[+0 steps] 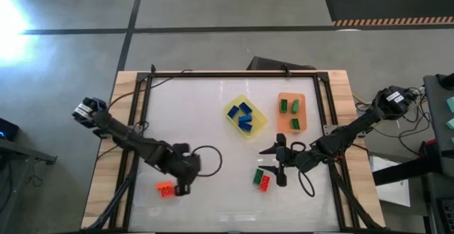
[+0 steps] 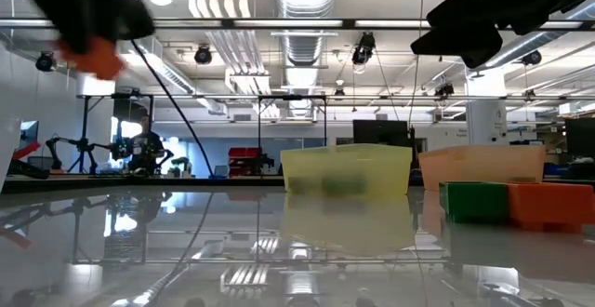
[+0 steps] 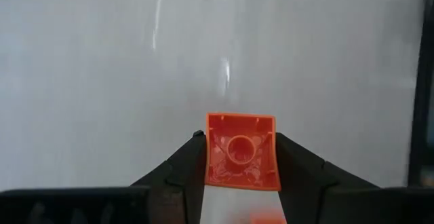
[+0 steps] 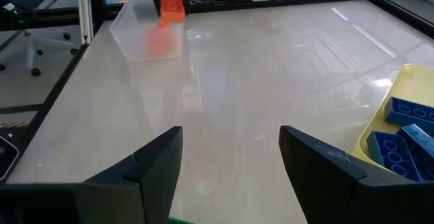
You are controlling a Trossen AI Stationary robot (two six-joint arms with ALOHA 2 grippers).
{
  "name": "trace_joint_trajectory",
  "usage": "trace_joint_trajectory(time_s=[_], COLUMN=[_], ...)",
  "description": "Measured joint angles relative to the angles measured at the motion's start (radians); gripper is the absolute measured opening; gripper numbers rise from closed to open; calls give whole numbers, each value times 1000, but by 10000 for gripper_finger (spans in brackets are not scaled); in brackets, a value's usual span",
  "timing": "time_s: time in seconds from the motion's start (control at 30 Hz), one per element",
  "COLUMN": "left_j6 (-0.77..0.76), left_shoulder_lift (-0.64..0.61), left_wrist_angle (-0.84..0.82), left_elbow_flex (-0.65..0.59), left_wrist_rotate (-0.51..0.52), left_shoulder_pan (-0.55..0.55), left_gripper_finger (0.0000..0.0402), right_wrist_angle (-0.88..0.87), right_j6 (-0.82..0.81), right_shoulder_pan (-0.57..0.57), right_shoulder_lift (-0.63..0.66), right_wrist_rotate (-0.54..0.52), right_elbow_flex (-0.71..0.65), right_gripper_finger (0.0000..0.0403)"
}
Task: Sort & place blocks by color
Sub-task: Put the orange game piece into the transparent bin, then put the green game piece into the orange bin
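high view: three green blocks, orange tray.

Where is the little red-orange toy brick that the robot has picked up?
The small red-orange studded plastic brick is clamped in the left hand, over the table's near-left part above a clear plastic tray.

Toward the surface's far right corner two trays sit side by side, the left tray holding several blocks and the right tray holding three more. Nearer the front edge, right of centre, two blocks lie touching, just beside the right gripper. By the front left corner the left gripper holds one block over a third tray.
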State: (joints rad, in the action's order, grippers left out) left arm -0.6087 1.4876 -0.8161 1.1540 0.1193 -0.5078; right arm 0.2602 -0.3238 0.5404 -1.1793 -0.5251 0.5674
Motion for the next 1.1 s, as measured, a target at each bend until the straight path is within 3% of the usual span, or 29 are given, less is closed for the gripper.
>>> trace_joint_trajectory(time_s=[0.17,0.3,0.37,0.87,1.1], left_j6=[-199,-285,-295,-301,-294], left_shoulder_lift=[5,6,8,65,93], left_wrist_angle=[-343,-420,-413,-371,-368], left_elbow_flex=[49,30,11,-149,-145], left_wrist_rotate=[-238,-467,-522,-543,-541], left_shoulder_pan=[-68,-129,-160,-216,-216], left_gripper_finger=[122,122,122,125,221], right_wrist_angle=[-1,-1,-1,-14,-26], right_j6=[1,1,1,8,-7], right_shoulder_pan=[0,0,0,0,0], right_shoulder_lift=[0,0,0,0,0], right_wrist_rotate=[0,0,0,0,0], right_elbow_flex=[0,0,0,0,0], right_gripper_finger=[235,235,235,235,235])
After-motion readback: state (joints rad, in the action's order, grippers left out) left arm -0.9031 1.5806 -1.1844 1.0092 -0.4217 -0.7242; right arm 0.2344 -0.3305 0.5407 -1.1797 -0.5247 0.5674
